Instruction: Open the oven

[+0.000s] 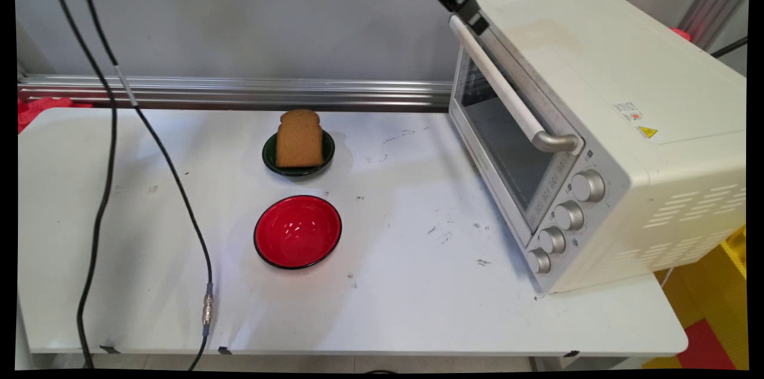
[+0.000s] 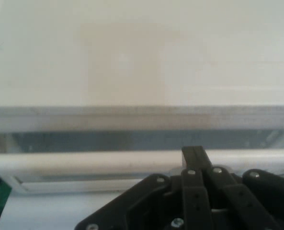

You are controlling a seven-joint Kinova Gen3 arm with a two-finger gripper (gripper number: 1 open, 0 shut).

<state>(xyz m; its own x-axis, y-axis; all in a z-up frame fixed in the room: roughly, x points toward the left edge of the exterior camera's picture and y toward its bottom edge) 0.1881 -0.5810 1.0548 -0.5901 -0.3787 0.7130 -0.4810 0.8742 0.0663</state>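
Red bowl [image 1: 298, 231]: empty, on the bench [image 1: 418, 283], near side, left of the oven [image 1: 597, 128].
Bread [image 1: 299, 138]: one slice propped in a dark green bowl [image 1: 276, 162], just beyond the red bowl.
Oven: right side of the bench, door shut.
Handle [image 1: 504, 86]: white bar across the door's top.
Hand [image 1: 476, 16]: at the handle's far end, closed fingers over the bar, not clamped on it.
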